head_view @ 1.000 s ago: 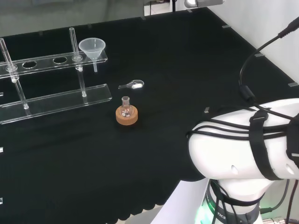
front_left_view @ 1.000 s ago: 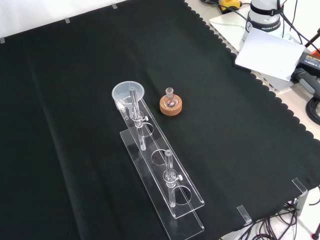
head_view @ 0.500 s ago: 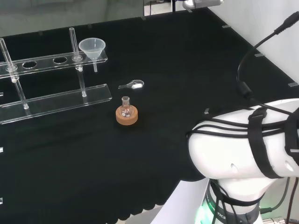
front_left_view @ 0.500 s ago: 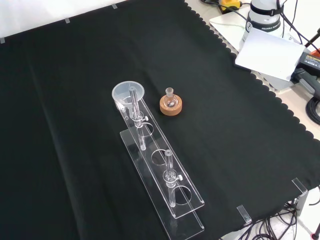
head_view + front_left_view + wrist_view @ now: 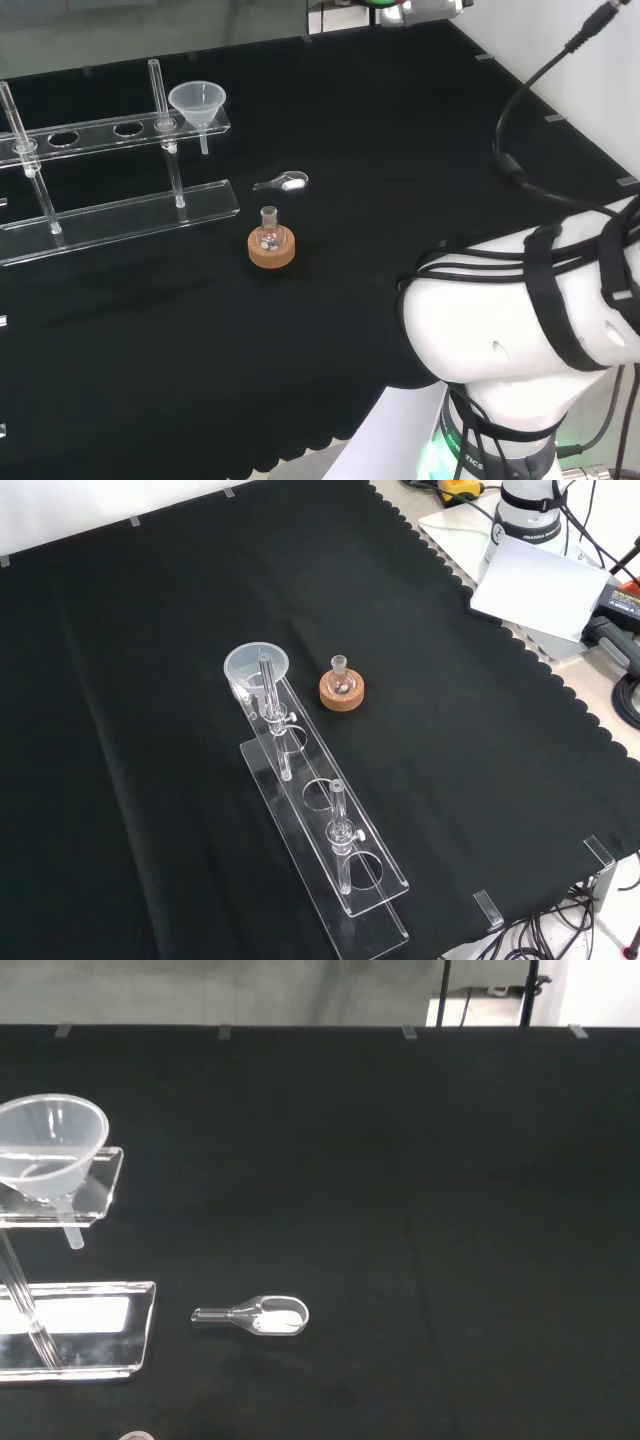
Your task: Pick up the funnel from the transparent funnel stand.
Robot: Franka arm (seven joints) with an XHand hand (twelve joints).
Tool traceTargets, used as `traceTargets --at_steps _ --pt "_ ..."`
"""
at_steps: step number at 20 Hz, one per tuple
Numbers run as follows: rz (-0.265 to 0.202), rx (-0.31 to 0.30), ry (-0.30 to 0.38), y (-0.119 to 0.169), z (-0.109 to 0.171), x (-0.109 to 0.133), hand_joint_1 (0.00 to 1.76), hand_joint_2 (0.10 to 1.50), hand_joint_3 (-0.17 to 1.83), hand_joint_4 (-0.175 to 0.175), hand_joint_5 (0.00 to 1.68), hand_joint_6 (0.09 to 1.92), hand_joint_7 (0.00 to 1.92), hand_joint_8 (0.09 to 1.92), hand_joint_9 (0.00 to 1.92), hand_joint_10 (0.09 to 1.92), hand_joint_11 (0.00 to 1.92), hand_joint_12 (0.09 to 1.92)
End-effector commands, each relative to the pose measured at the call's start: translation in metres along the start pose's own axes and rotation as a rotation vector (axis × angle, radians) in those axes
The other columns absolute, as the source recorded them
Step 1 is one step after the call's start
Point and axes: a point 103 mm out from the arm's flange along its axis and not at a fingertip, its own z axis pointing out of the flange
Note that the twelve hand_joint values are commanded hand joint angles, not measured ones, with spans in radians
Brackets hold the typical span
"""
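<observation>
Sitting in the funnel stand's (image 5: 120,128) end hole, the funnel (image 5: 197,101)

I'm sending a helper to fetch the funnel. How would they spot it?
Find the clear stand on the black cloth. The funnel sits in the end hole of its top shelf, nearest the flask on its cork ring. The other holes are empty.

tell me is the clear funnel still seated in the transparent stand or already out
Seated. The clear plastic funnel sits upright in the end hole of the transparent acrylic stand, its stem hanging below the upper shelf.
</observation>
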Motion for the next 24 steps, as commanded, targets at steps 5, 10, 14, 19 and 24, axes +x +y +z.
traceTargets --at_steps 5,10,14,19,24 --pt "-0.060 0.048 -0.016 0.069 0.031 0.025 0.00 1.13 0.47 -0.019 0.20 0.09 0.00 0.53 0.15 0.69 0.12 1.36" --pt "-0.138 0.070 -0.080 0.095 0.040 0.100 0.00 1.12 0.45 -0.021 0.18 0.09 0.00 0.53 0.15 0.69 0.11 1.37" --pt "-0.173 0.092 -0.090 0.115 0.050 0.143 0.00 1.12 0.44 -0.022 0.18 0.09 0.00 0.54 0.16 0.70 0.11 1.38" --pt "-0.211 0.122 -0.097 0.126 0.065 0.177 0.00 1.11 0.42 -0.025 0.16 0.09 0.01 0.57 0.17 0.72 0.10 1.40" --pt "-0.226 0.162 -0.101 0.133 0.083 0.187 0.00 1.10 0.38 -0.026 0.15 0.09 0.01 0.62 0.18 0.74 0.09 1.41"
